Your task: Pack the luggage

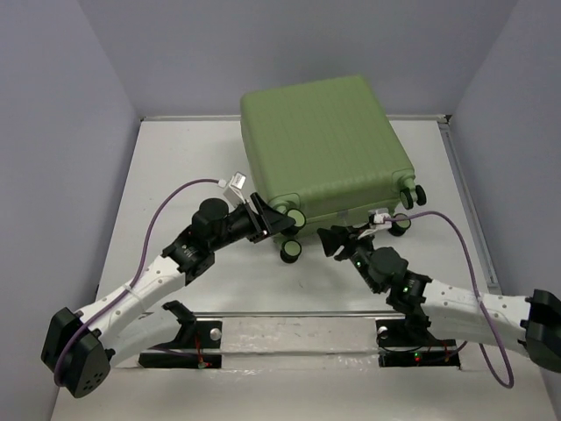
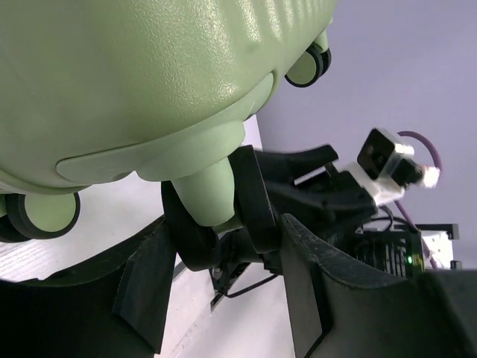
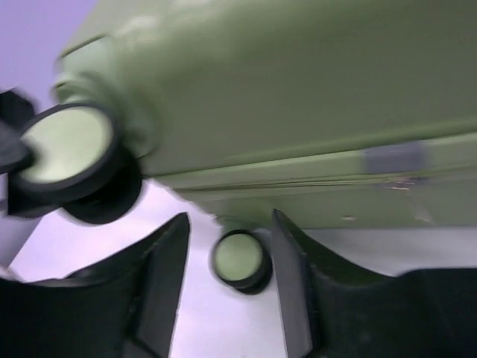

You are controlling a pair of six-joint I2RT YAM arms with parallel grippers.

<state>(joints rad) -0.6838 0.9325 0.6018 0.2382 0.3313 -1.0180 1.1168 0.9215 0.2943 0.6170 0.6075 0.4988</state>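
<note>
Checking my left gripper first: the jaws stand well apart, and a black caster wheel on its green stem sits right at the gap between the fingertips. The wheel is most likely clamped between the fingers. My right gripper is also parted, roughly half way, and holds nothing. Its wrist view is blurred, but a small green-faced wheel shows beyond the gap, clear of both fingers, and a larger wheel sits off to the left under the shell. The luggage lies flat and closed on the white table, toward the far side and a little right of centre, ribbed green shell up and its wheeled end facing my bases. From above, the left gripper is at the near-left corner, just beside the wheel pair. The right gripper is near the middle of the wheeled edge, with the right-hand wheels just beyond it. In the left wrist view the right arm's fingers and camera show behind the caster. Purple cable loops off each wrist.
</note>
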